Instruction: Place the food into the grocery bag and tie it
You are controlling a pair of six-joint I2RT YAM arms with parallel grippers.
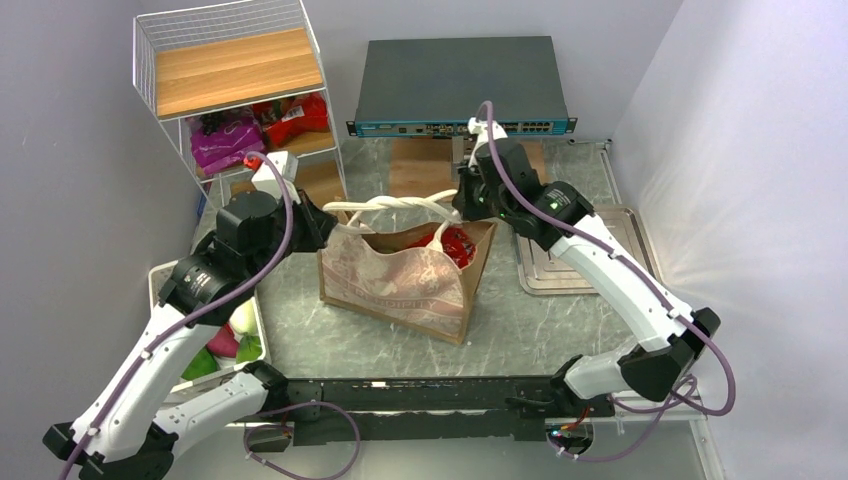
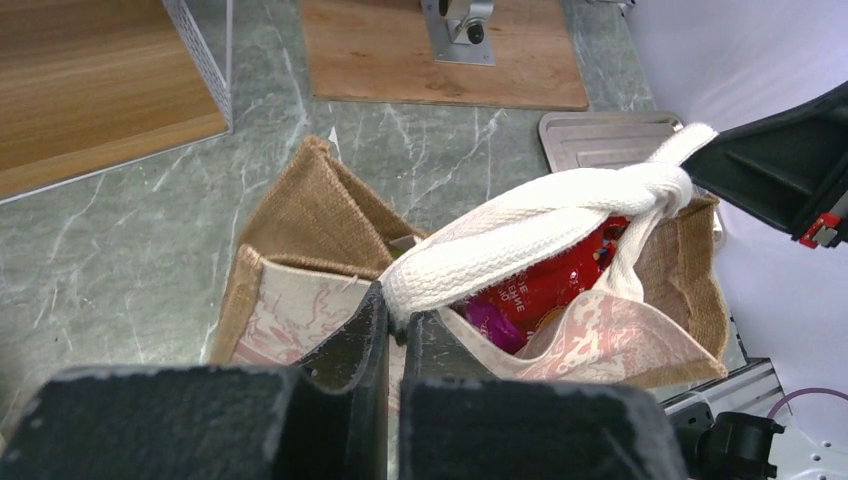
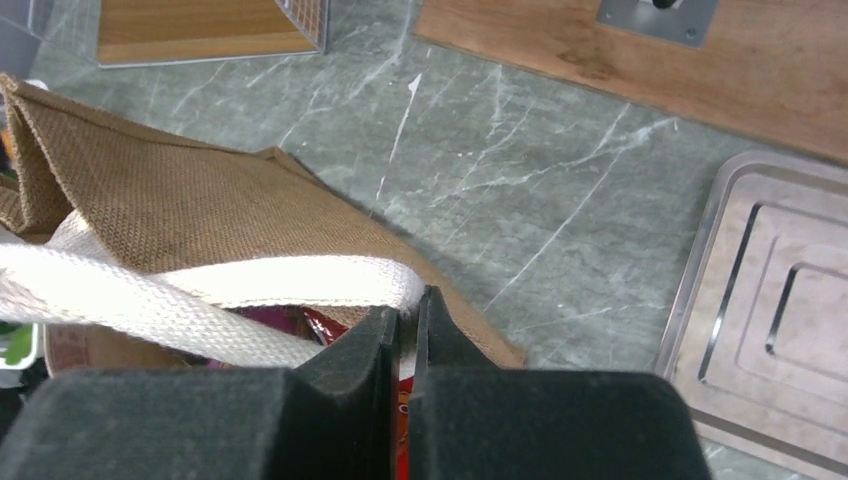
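The tan grocery bag (image 1: pixel 400 280) with a pinkish print stands mid-table. Its cream handles (image 1: pixel 400 205) are stretched across the mouth, with a knot (image 2: pixel 655 185) near the right end. Red snack packets (image 1: pixel 458 244) and a purple packet (image 2: pixel 492 325) show inside. My left gripper (image 1: pixel 322 222) is shut on the left end of a handle (image 2: pixel 470 265) at the bag's left edge. My right gripper (image 1: pixel 462 205) is shut on the right end of a handle (image 3: pixel 290 282) above the bag's right corner. Pale-green and pink food (image 1: pixel 232 338) lies in the white basket at the left.
A white wire shelf (image 1: pixel 235 80) holding red and purple packets stands at the back left. A dark network switch (image 1: pixel 458 80) sits at the back centre. A metal tray (image 1: pixel 585 255) lies right of the bag. A white basket (image 1: pixel 160 275) sits by the left arm.
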